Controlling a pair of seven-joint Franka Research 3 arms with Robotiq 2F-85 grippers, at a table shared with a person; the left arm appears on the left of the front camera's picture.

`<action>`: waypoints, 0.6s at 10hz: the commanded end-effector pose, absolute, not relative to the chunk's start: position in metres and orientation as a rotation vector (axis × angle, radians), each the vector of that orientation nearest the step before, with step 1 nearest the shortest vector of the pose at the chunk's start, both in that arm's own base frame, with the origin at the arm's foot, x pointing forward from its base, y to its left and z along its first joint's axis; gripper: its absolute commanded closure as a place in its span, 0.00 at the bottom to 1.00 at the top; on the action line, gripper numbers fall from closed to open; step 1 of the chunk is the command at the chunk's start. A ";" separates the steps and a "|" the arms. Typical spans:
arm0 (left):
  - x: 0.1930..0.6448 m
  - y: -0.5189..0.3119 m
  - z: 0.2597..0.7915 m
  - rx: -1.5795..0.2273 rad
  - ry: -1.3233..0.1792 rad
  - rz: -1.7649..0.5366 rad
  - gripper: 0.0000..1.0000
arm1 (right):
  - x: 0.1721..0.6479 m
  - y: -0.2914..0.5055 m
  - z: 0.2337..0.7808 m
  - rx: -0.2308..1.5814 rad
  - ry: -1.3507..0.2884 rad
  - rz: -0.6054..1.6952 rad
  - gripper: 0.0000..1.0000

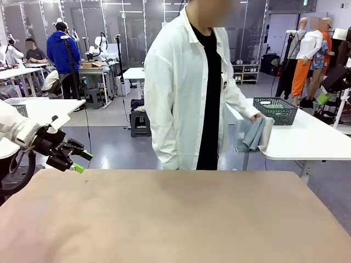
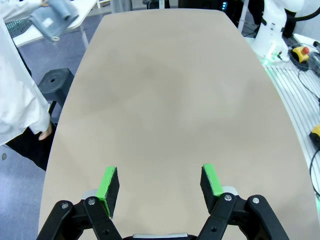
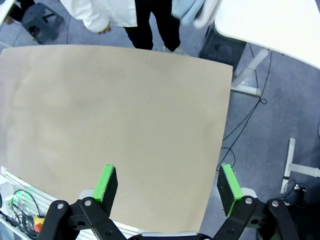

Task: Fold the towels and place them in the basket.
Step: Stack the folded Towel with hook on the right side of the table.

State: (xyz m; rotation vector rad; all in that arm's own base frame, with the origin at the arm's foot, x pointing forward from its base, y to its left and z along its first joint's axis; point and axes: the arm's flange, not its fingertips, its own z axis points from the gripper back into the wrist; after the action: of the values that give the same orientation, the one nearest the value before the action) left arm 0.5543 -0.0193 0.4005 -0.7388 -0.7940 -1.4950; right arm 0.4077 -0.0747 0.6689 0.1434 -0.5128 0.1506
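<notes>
A person in a white lab coat stands at the far side and holds a bundle of towels (image 1: 251, 134), grey-blue and cream, at the edge of a white side table (image 1: 307, 139). The bundle also shows in the left wrist view (image 2: 52, 17) and the right wrist view (image 3: 192, 10). The dark grey mesh basket (image 1: 276, 109) sits on that side table. My left gripper (image 1: 81, 161) hovers open over the tan table's (image 1: 175, 219) left edge, nothing between its pads (image 2: 162, 182). High above the table's right side, my right gripper (image 3: 167, 182) is open and holds nothing.
A dark stool (image 2: 57, 82) stands on the floor beside the person, seen too in the right wrist view (image 3: 42, 22). Cables and a red stop button (image 2: 300, 50) lie by my base. Other white tables stand in the background.
</notes>
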 end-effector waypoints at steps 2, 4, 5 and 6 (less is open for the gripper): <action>0.554 -0.019 0.402 -0.734 -0.800 -1.504 0.17 | 0.410 -0.074 0.671 0.144 -0.502 0.142 0.00; 0.554 -0.019 0.402 -0.734 -0.800 -1.504 0.17 | 0.410 -0.074 0.671 0.144 -0.502 0.142 0.00; 0.554 -0.019 0.402 -0.734 -0.800 -1.504 0.17 | 0.410 -0.074 0.671 0.144 -0.502 0.142 0.00; 0.554 -0.019 0.402 -0.734 -0.800 -1.504 0.17 | 0.410 -0.074 0.671 0.144 -0.502 0.142 0.00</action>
State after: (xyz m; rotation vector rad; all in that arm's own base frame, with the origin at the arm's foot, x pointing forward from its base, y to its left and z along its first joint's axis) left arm 0.5543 -0.0193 0.4005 -0.7388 -0.7940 -1.4949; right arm 0.4077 -0.0748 0.6689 0.1433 -0.5127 0.1506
